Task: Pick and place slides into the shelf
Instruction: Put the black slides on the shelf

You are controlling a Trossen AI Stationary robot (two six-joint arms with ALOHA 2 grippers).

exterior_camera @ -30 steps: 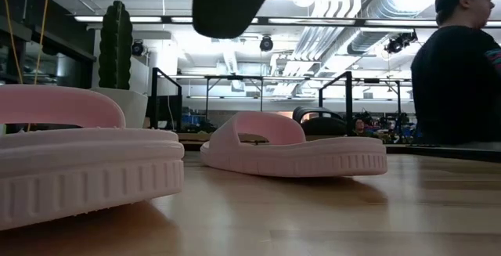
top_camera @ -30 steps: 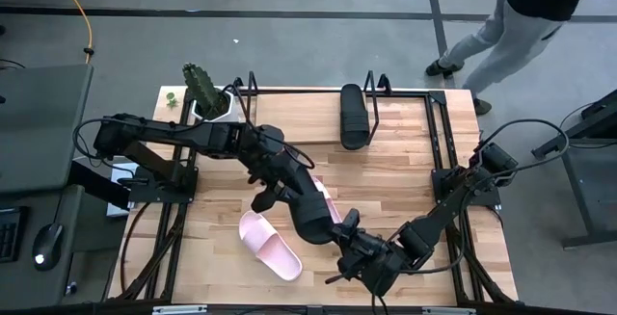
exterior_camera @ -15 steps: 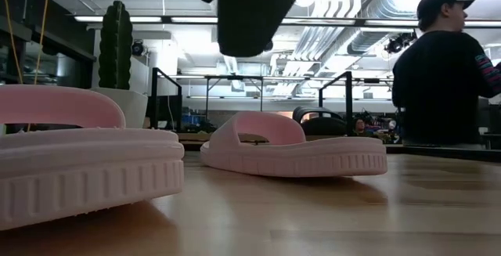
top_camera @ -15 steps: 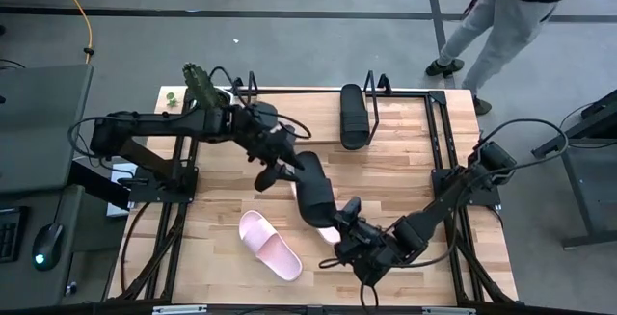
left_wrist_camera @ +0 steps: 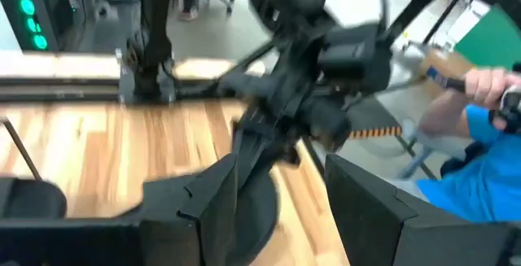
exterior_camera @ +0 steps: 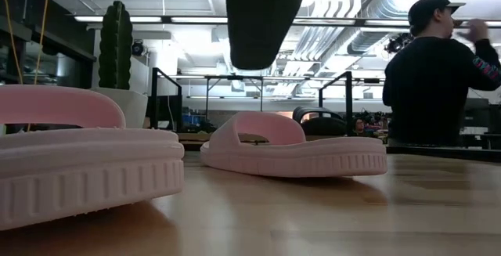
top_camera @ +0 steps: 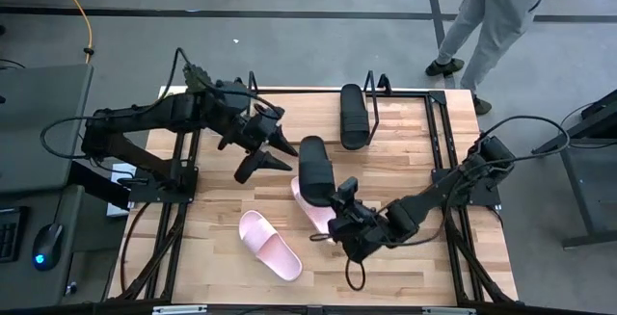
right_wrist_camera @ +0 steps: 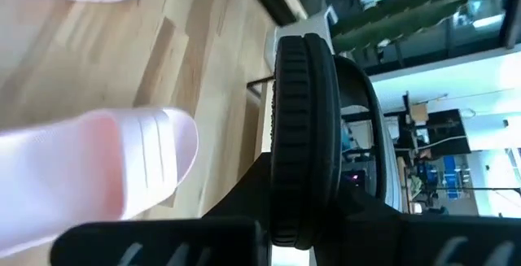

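A black slide (top_camera: pixel 313 164) hangs in the air over the table's middle, held by my right gripper (top_camera: pixel 339 202) at its near end; it shows at the low view's top (exterior_camera: pixel 262 17). My left gripper (top_camera: pixel 268 155) stands open just left of it, apart from it. One pink slide (top_camera: pixel 315 215) lies sole-down under the black one, another (top_camera: pixel 271 246) nearer the near edge. A second black slide (top_camera: pixel 353 116) lies on the board inside the wire shelf (top_camera: pixel 374 91) at the far edge. My right gripper is shut on the black slide's near end (top_camera: pixel 324 192), coming from the table's near right. The right wrist view shows the sole's ribbed edge (right_wrist_camera: pixel 303 136) running away between the fingers. The slide is lifted clear of the table, above the pink slide (right_wrist_camera: pixel 106 168).
A cactus in a white pot (exterior_camera: pixel 116 48) stands at the far left corner. A person (exterior_camera: pixel 438 76) stands beyond the table's far right corner. Bare wood (top_camera: pixel 405 151) lies between the shelf and the right arm's base.
My left gripper has opened, let go of the black slide and drawn back toward the far left. My right gripper, shut on the slide's near end, has carried it toward the far edge. The pink slides have stayed put; the person still stands beyond the far right corner.
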